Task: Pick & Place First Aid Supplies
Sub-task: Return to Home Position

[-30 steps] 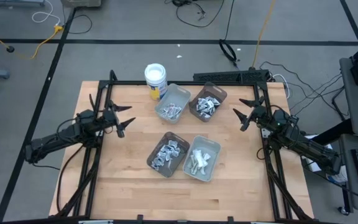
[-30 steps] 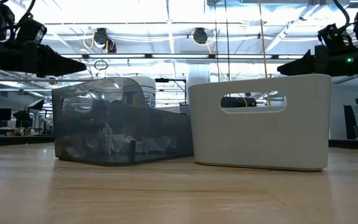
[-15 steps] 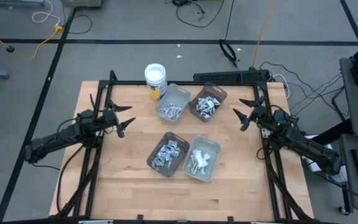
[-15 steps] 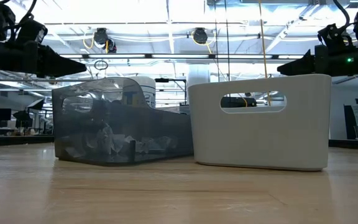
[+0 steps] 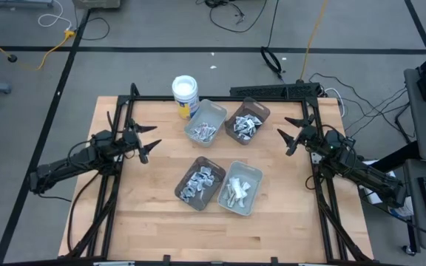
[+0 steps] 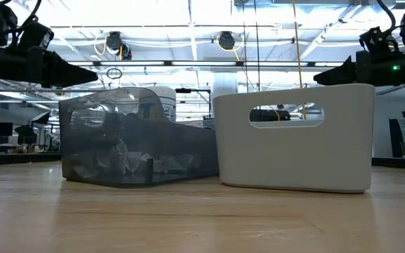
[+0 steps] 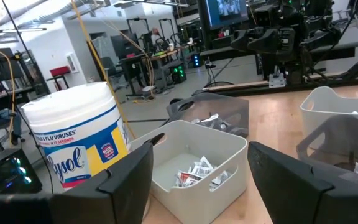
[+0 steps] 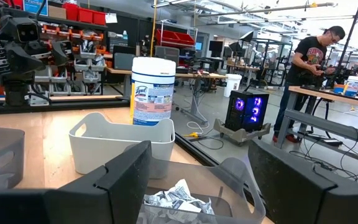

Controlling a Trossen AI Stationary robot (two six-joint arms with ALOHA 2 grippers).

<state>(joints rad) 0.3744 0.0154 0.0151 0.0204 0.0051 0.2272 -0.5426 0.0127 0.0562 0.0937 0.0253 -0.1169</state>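
The first aid supplies [image 5: 205, 131] are small white and silvery packets lying loose inside four trays at the table's middle: a light grey tray [image 5: 214, 112], a brown one [image 5: 260, 111], a dark grey one [image 5: 186, 193] and a pale one [image 5: 251, 174]. My left gripper [image 5: 149, 142] hovers open above the table's left side, pointing level toward the trays. My right gripper [image 5: 285, 142] hovers open at the right side, facing them too. Packets [image 7: 199, 173] show in the light tray in the left wrist view, and others [image 8: 175, 199] in the brown tray in the right wrist view.
A white round tub [image 5: 185, 91] with a blue and yellow label stands at the far edge beside the light grey tray. A black frame [image 5: 220, 98] runs along the far, left and right sides. Bare wood [image 5: 146, 222] lies near the front edge. A person [image 8: 308, 62] stands far off.
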